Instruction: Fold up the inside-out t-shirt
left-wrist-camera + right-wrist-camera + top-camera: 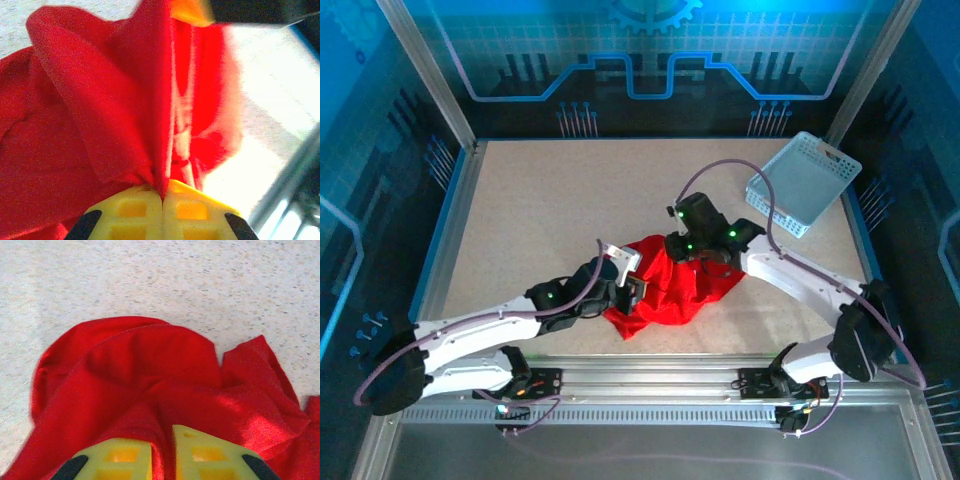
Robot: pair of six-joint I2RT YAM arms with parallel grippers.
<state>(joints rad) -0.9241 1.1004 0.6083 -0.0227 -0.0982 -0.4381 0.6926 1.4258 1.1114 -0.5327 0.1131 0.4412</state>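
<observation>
While bunched in a loose heap, lies on the table (540,220) as a red t-shirt (670,290), toward the near edge and a little right of middle, between the two arms. Pinched at its left side by the left gripper (162,196), yellow fingers (131,210) pressed tight together on a raised fold of cloth. Rises from that pinch in a steep ridge, with creased folds falling away to either side. Met at its far edge by the right gripper (162,440), raised well above the table. Seen from the right wrist: yellow fingers slightly parted, a strip of red running through the gap; cannot tell whether that strip is gripped or merely lying loose. Spreads beyond those fingers in rounded folds onto the bare speckled table. Well apart, at the far right corner: light blue mesh basket (805,180), set askew.
</observation>
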